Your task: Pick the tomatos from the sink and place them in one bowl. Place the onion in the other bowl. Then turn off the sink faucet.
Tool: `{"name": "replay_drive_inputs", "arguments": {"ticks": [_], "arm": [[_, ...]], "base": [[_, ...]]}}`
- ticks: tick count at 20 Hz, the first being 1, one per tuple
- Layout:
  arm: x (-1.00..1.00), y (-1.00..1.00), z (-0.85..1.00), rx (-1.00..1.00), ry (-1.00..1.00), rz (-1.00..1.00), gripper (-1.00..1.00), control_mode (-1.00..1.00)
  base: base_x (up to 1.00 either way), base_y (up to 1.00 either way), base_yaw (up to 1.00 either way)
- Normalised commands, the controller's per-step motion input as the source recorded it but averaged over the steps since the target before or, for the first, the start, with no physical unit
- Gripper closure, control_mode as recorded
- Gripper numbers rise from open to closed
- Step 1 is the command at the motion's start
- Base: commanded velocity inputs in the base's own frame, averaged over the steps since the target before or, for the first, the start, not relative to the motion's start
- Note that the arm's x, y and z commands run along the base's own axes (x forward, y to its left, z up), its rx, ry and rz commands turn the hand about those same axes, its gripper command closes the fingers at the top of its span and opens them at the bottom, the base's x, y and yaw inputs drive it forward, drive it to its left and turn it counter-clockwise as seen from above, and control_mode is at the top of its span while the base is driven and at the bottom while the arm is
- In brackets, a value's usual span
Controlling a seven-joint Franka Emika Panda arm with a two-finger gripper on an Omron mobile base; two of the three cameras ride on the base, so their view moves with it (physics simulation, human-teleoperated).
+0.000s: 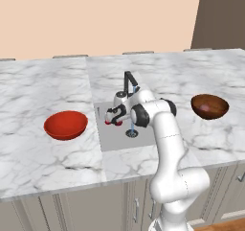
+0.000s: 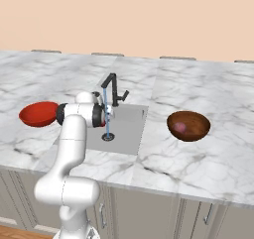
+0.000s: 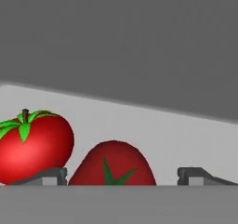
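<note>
Two tomatoes point(image 3: 35, 144) lie side by side in the sink point(image 1: 115, 138), between the left bowl point(image 1: 65, 125) and the right bowl point(image 1: 209, 106) holding the onion point(image 2: 180, 127).

Both base views look down over the sink point(image 1: 117, 136); hand view sits close inside it.

Gripper point(image 3: 123, 175) sitting low in sink point(image 1: 115, 139), jaws standing wide with darker tomato point(image 3: 113, 165) lying between finger tips. Brighter tomato point(image 3: 32, 146) crowding just outside one finger, seemingly touching it, though view is tight. Faucet point(image 1: 129, 84) and thin water stream point(image 2: 106, 119) standing close behind wrist. Sink wall facing gripper; basin floor toward drain point(image 1: 132, 133) staying open.
</note>
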Motion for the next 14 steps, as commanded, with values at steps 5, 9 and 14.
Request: {"name": "replay_drive_inputs", "arguments": {"ticks": [5,9,14], "arm": [[-0.39,0.00,-0.44,0.00,0.00,0.00,-1.00,-1.00],[-0.04,0.10,-0.42,0.00,0.00,0.00,1.00,-1.00],[0.00,0.14,-0.36,0.00,-0.06,0.03,1.00,-1.00]], "base": [[0.00,0.00,0.00],[0.00,0.00,0.00],[0.00,0.00,0.00]]}}
